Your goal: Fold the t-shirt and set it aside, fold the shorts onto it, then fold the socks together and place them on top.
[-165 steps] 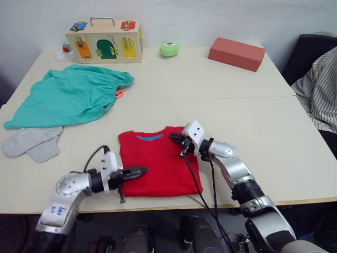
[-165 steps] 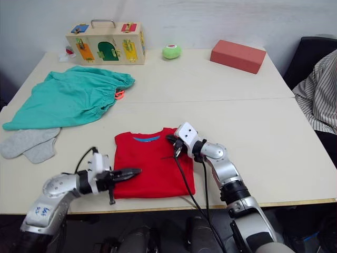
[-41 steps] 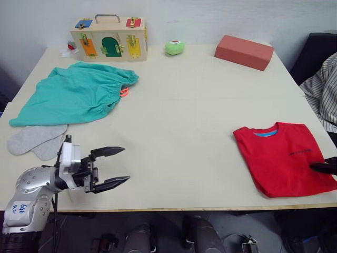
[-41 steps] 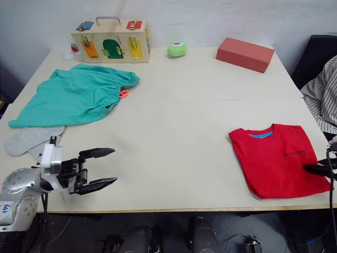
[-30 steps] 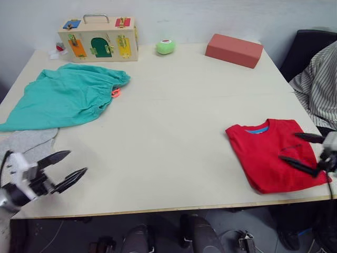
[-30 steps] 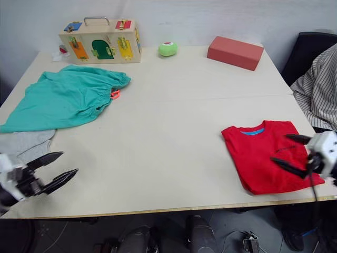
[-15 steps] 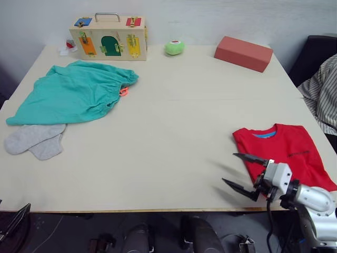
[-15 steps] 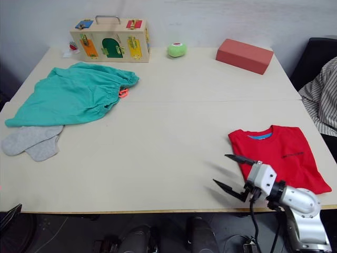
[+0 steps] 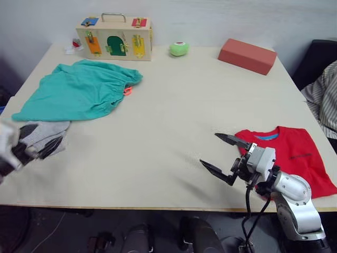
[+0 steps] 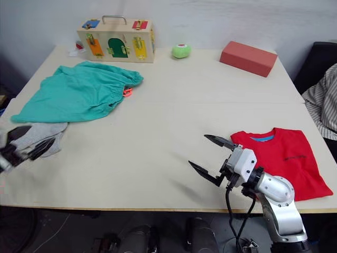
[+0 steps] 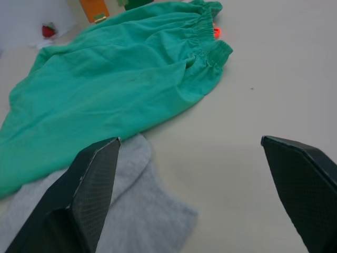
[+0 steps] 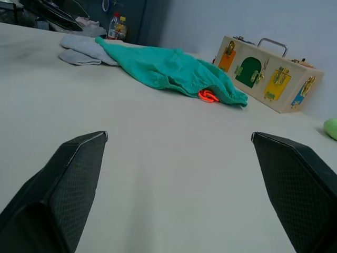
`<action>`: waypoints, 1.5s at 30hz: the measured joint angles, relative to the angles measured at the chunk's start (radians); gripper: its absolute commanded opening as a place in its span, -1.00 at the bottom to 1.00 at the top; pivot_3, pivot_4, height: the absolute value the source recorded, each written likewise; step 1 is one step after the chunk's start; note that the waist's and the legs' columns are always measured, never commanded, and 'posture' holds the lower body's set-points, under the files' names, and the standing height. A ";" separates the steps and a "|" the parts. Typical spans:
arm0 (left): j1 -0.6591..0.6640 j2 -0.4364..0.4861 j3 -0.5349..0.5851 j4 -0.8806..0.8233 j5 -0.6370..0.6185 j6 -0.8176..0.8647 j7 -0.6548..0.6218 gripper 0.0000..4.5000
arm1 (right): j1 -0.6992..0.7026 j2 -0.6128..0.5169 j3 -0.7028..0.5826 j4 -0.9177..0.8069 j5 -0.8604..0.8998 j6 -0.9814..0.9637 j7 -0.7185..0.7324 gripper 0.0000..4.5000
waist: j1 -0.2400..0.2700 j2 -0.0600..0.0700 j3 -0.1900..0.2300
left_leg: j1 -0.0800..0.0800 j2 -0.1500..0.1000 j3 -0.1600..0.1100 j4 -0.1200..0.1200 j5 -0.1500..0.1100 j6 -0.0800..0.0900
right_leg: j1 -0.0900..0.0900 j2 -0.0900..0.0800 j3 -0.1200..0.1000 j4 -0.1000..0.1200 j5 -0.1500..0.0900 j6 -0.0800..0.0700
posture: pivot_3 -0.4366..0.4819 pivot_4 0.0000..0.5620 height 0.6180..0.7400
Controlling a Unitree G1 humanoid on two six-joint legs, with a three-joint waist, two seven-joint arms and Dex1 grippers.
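Lying folded at the lower right, the red t-shirt (image 9: 292,158) sits beside the wide-open right gripper (image 9: 221,155). The teal shorts (image 9: 81,89) are upper left, grey socks (image 9: 45,134) just below them, by the wide-open left gripper (image 11: 195,174)

Right arm: silver, bent at the elbow, reaching forward from the near right edge.
Right gripper (image 9: 222,156): jaws spread wide, holding nothing, fingertips pointing toward the robot's left.
Left gripper (image 9: 36,142): low at the near left edge, blurred, jaws apart, holding nothing.
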 measured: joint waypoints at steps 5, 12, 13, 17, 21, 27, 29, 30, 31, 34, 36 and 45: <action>-0.420 0.014 -0.268 0.404 0.214 -0.089 -0.027 1.00 | 0.014 0.006 0.012 -0.030 0.003 0.022 -0.027 0.99 | 0.015 -0.002 0.001 | 0.000 -0.001 0.002 0.000 0.001 -0.001 | -0.001 0.001 0.000 0.001 0.000 0.001 | -0.05 -0.47 1.00; -0.798 -0.087 -0.506 0.850 0.465 -0.280 0.016 1.00 | 0.026 0.010 0.011 -0.047 -0.004 0.026 -0.076 0.99 | 0.027 -0.006 0.002 | 0.000 -0.002 0.008 0.001 0.001 0.000 | -0.001 0.003 0.004 0.004 0.000 0.003 | -0.05 -0.47 1.00; -0.838 -0.113 -0.524 0.905 0.493 -0.293 0.053 1.00 | 0.031 0.011 0.011 -0.049 -0.007 0.026 -0.086 0.99 | 0.027 -0.007 0.003 | 0.000 -0.002 0.008 0.001 0.001 0.001 | -0.002 0.003 0.004 0.004 0.000 0.004 | -0.05 -0.47 1.00; -0.909 -0.170 -0.549 1.000 0.547 -0.274 0.149 0.82 | 0.057 0.021 0.011 -0.071 -0.019 0.026 -0.119 1.00 | 0.022 -0.011 0.005 | 0.001 -0.002 0.011 0.001 0.000 0.001 | -0.003 0.003 0.008 0.004 0.000 0.006 | -0.05 -0.47 1.00; -0.946 -0.212 -0.546 1.036 0.564 -0.201 0.241 0.34 | 0.085 0.024 0.009 -0.115 -0.031 0.030 -0.159 1.00 | 0.024 -0.012 0.005 | 0.003 -0.002 0.014 0.001 0.000 0.002 | -0.003 0.003 0.012 0.006 0.000 0.007 | -0.05 -0.47 1.00; -0.952 -0.238 -0.490 1.062 0.550 -0.131 0.279 -0.48 | 0.154 0.023 -0.035 -0.160 -0.042 0.043 -0.212 1.00 | 0.021 -0.012 0.005 | 0.008 -0.001 0.017 0.001 0.001 0.001 | -0.003 0.002 0.016 0.008 -0.001 0.007 | -0.05 -0.47 1.00; -0.950 -0.242 -0.468 1.066 0.538 -0.126 0.279 -0.76 | 0.178 0.024 -0.038 -0.175 -0.050 0.043 -0.227 1.00 | 0.022 -0.012 0.005 | 0.008 -0.001 0.017 0.001 0.001 0.000 | -0.004 0.003 0.016 0.008 -0.001 0.007 | -0.05 -0.47 1.00; -0.948 -0.244 -0.458 1.067 0.536 -0.128 0.279 -0.88 | 0.186 0.024 -0.039 -0.183 -0.052 0.043 -0.233 1.00 | 0.023 -0.012 0.005 | 0.007 -0.001 0.017 0.001 0.001 0.000 | -0.005 0.003 0.016 0.009 0.000 0.007 | -0.05 -0.47 1.00; -0.947 -0.245 -0.448 1.067 0.532 -0.133 0.278 -0.99 | 0.193 0.024 -0.040 -0.189 -0.053 0.043 -0.239 1.00 | 0.024 -0.012 0.005 | 0.006 -0.001 0.017 0.001 0.002 -0.001 | -0.005 0.003 0.016 0.009 0.000 0.007 | -0.05 -0.47 1.00; -0.948 -0.251 -0.424 1.069 0.516 -0.172 0.243 -0.99 | 0.205 0.024 -0.041 -0.190 -0.055 0.042 -0.248 1.00 | 0.026 -0.013 0.005 | 0.005 -0.001 0.018 0.002 0.001 0.000 | -0.006 0.002 0.016 0.008 0.000 0.007 | -0.05 -0.47 1.00; -0.960 -0.260 -0.403 1.068 0.497 -0.234 0.169 -0.99 | 0.213 0.024 -0.039 -0.190 -0.063 0.042 -0.247 1.00 | 0.028 -0.014 0.006 | 0.004 -0.002 0.018 0.003 0.001 0.000 | -0.006 0.002 0.015 0.008 0.000 0.007 | -0.05 -0.47 1.00; -1.037 -0.330 -0.437 0.955 0.457 -0.397 -0.329 -0.99 | 0.188 0.013 -0.029 -0.166 -0.064 0.042 -0.205 1.00 | 0.026 -0.015 0.006 | 0.002 -0.006 0.023 0.004 0.001 0.005 | -0.009 0.004 0.013 0.008 0.001 0.009 | -0.05 -0.47 1.00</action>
